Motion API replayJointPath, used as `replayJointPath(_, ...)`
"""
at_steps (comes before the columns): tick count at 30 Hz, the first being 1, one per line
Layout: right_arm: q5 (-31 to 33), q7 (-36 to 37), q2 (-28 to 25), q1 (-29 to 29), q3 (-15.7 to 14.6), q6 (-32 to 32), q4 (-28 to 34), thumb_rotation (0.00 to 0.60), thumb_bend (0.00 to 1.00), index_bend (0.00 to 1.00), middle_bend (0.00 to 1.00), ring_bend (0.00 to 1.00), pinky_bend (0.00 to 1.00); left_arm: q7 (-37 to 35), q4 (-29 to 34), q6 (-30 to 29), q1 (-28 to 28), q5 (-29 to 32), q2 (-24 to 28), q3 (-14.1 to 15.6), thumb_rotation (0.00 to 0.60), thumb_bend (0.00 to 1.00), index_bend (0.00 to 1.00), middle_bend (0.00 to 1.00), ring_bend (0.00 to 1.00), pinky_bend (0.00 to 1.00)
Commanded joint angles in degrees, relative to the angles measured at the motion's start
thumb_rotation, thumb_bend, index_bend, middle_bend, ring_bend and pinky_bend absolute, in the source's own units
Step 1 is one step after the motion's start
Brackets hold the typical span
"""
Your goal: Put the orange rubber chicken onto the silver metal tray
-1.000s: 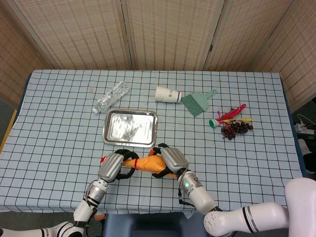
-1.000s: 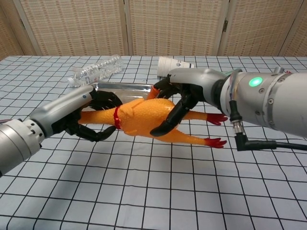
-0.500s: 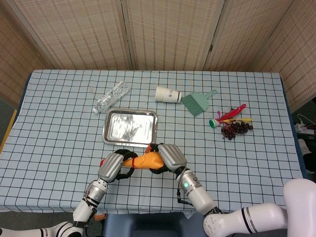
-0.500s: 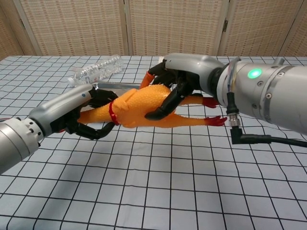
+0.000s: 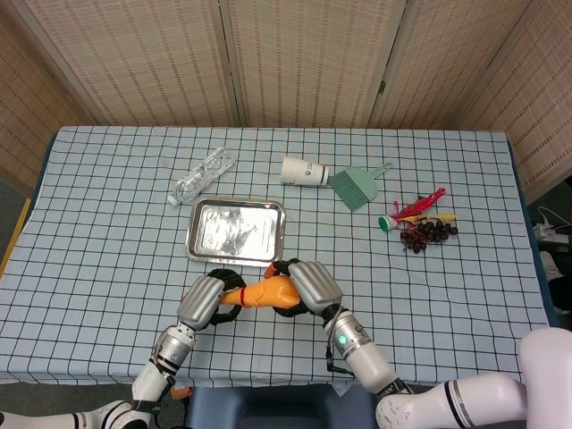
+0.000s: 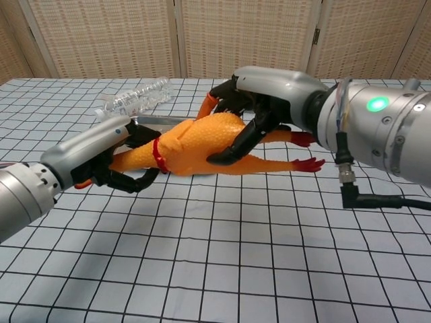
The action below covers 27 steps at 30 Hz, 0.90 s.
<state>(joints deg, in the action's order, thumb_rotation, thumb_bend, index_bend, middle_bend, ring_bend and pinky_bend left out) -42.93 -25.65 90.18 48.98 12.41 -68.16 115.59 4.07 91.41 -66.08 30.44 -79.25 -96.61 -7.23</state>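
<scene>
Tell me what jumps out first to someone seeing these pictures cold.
The orange chicken, held off the cloth between the left hand at its neck end and the right hand over its body, near the table's front edge. Just behind it lies the silver tray, with nothing on it. Farther back lie a clear bottle, a paper cup and a green brush.

- Bright, even light from overhead in both views; no dim corners
- Soft, faint shadows on the counter (image 6: 222,256) beneath the arms
- Glare on the silver metal tray (image 5: 236,231); its crumpled reflections wash pale
- Both views sharp; chest view bows slightly at its edges
</scene>
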Motion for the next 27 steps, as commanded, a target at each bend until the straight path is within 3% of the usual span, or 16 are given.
replayJointPath(1, 1.68, -0.80, -1.50, 0.07, -0.81, 1.91, 1.13, 0.600, 0.34, 0.63, 0.56, 0.58, 0.87, 0.12, 0.13, -0.03, -0.02, 0.04, 0.05, 0.08, 0.600, 0.79, 0.89, 0.45, 0.28, 0.26)
replayJointPath(3, 3.66, -1.69, -3.11, 0.72, -1.20, 4.00, 2.03, 0.600, 0.30, 0.30, 0.35, 0.37, 0.65, 0.20, 0.25, -0.08, -0.01, 0.04, 0.04, 0.10, 0.600, 0.79, 0.89, 0.45, 0.28, 0.26)
replayJointPath(5, 4.84, -1.96, -4.63, 1.35, -1.30, 6.01, 2.65, 0.600, 0.25, 0.05, 0.13, 0.16, 0.44, 0.28, 0.43, -0.14, -0.03, 0.04, 0.04, 0.18, 0.600, 0.79, 0.89, 0.45, 0.28, 0.26)
replayJointPath(6, 4.92, -1.71, -5.10, 1.43, -1.26, 6.55, 2.83, 0.600, 0.22, 0.00, 0.05, 0.07, 0.37, 0.33, 0.48, -0.18, -0.04, 0.03, 0.03, 0.20, 0.600, 0.79, 0.89, 0.45, 0.28, 0.26)
replayJointPath(8, 5.09, -0.55, -6.20, 1.42, -1.09, 7.90, 3.49, 0.600, 0.19, 0.00, 0.00, 0.01, 0.30, 0.40, 0.53, -0.22, -0.05, 0.02, 0.03, 0.28, 0.600, 0.79, 0.89, 0.45, 0.28, 0.26)
replayJointPath(11, 4.46, 0.74, -7.34, 1.27, -0.91, 8.69, 3.83, 0.600, 0.15, 0.00, 0.00, 0.00, 0.25, 0.11, 0.72, -0.15, -0.07, 0.25, 0.04, 0.22, 0.600, 0.79, 0.89, 0.45, 0.28, 0.26)
replayJointPath(25, 3.83, 4.39, -9.98, 1.19, -1.01, 10.27, 4.95, 0.600, 0.14, 0.00, 0.00, 0.00, 0.20, -0.25, 1.00, 0.46, 0.17, 0.84, 0.16, 0.21, 0.600, 0.79, 0.89, 0.45, 0.28, 0.26)
replayJointPath(27, 4.14, 4.40, -9.46, 1.43, -1.23, 10.14, 4.70, 0.600, 0.14, 0.02, 0.01, 0.02, 0.25, -0.14, 1.11, 0.40, 0.21, 0.69, 0.12, 0.27, 0.600, 0.79, 0.89, 0.45, 0.28, 0.26)
